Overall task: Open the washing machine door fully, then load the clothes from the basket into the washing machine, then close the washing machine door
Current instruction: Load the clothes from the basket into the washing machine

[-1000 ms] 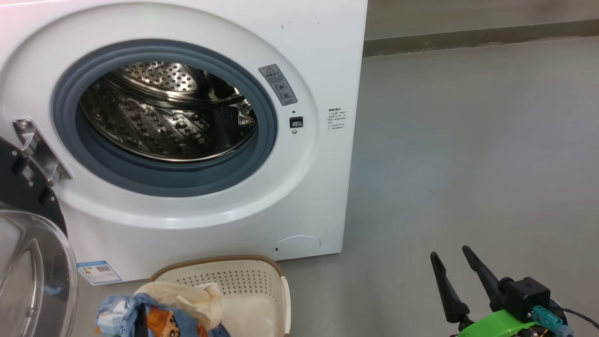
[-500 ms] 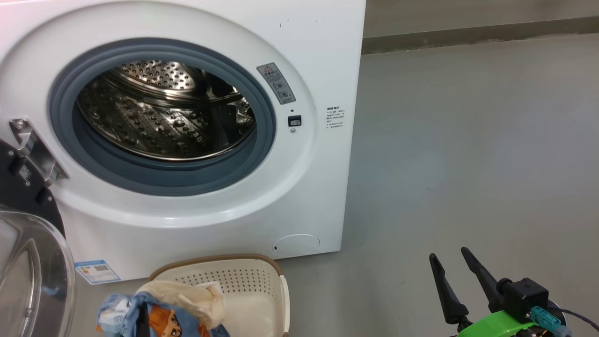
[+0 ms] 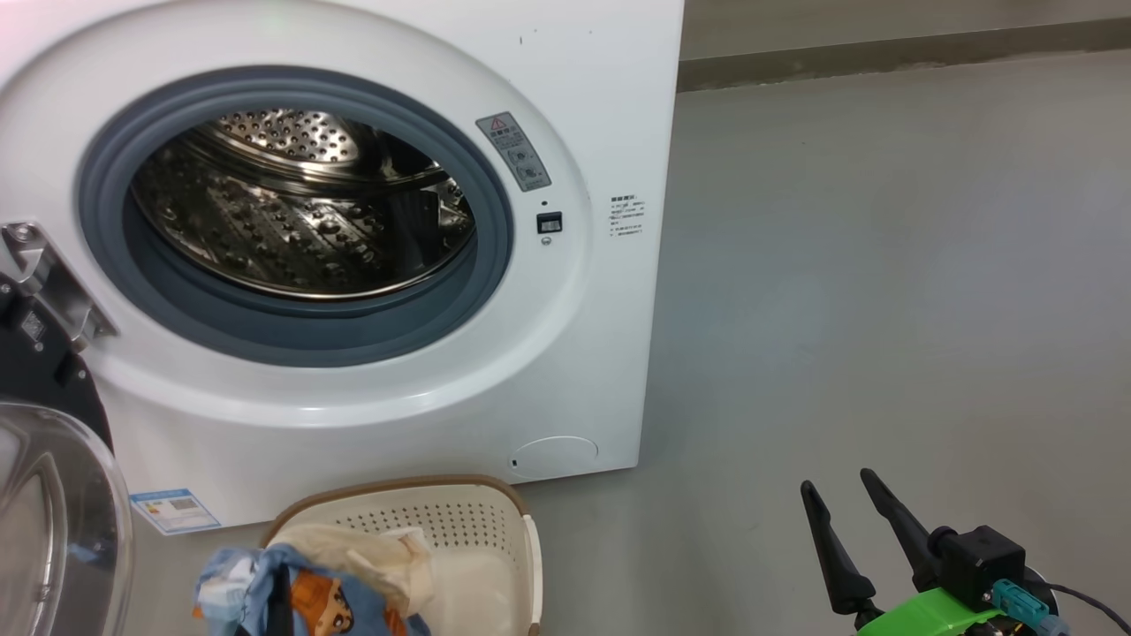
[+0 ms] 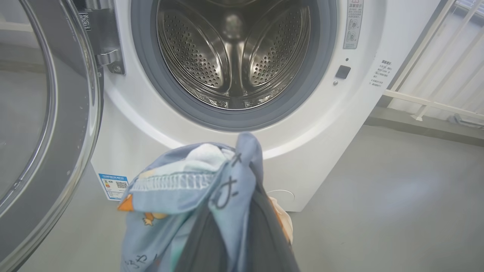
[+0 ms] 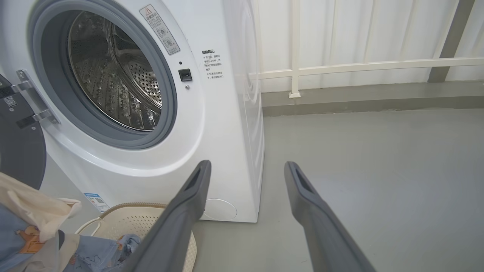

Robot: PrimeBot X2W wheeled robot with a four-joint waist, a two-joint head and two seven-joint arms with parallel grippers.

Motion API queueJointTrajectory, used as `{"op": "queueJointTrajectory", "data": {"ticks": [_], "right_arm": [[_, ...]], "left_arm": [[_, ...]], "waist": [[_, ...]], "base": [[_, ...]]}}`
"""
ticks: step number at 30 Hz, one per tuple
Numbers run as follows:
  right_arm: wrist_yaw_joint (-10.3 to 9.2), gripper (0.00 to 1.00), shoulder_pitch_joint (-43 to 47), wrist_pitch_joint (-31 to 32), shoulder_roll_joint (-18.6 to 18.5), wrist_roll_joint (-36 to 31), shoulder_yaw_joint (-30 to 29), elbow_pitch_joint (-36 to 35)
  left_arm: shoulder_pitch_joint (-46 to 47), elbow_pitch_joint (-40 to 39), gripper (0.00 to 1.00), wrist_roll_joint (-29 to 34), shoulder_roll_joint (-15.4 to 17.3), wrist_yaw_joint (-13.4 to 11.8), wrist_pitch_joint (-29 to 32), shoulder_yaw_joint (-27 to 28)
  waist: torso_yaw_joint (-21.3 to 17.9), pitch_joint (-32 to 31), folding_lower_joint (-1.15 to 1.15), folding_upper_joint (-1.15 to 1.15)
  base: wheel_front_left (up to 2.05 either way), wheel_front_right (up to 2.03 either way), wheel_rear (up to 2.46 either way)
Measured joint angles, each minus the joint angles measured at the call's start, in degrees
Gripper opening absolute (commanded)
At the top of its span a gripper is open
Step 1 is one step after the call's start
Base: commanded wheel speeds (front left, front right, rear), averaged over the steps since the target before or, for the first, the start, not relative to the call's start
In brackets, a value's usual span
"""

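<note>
Left gripper (image 4: 242,211) pinched tight on the clothes (image 4: 181,189), the bundle hanging just above the basket (image 3: 495,508), which sits on the floor close to the washer's foot. Right gripper (image 3: 839,484) spread wide, gripping nothing, low over the grey floor (image 3: 884,265) to the right. Beyond, the washer (image 3: 601,88) has its door (image 4: 56,113) swung out at left, with the steel drum (image 3: 300,212) in plain sight.

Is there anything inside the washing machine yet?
No, it is empty. The drum shows bare shiny steel all around, and the clothes are outside the washing machine, down by the basket.
</note>
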State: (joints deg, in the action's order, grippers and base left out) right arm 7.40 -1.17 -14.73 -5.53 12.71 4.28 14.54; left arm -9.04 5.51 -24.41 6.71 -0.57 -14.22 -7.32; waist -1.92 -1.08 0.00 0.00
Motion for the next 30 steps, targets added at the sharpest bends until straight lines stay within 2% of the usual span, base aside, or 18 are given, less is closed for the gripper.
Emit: {"op": "queueJointTrajectory", "data": {"ticks": [18, 26, 30], "right_arm": [[0.0, 1.0, -0.1, 0.0, 1.6, 0.0, 0.3, 0.0], [0.0, 1.0, -0.2, 0.0, 2.0, 0.0, 0.4, -0.3], [0.0, 1.0, -0.5, 0.0, 2.1, 0.0, 0.5, -0.6]], "left_arm": [[10.7, 3.4, 0.0, 0.0, -0.3, -0.3, 0.2, -0.9], [18.9, 7.7, 0.0, -0.4, 0.3, -0.7, 0.2, 1.4], [23.8, 10.9, 0.0, -0.6, 1.6, -0.7, 0.1, 2.7]], "waist": [[-4.1, 1.3, 0.0, 0.0], [-7.0, 3.0, 0.0, 0.0], [-8.7, 4.5, 0.0, 0.0]], "base": [[0.0, 0.0, 0.0], [0.0, 0.0, 0.0], [0.0, 0.0, 0.0]]}}
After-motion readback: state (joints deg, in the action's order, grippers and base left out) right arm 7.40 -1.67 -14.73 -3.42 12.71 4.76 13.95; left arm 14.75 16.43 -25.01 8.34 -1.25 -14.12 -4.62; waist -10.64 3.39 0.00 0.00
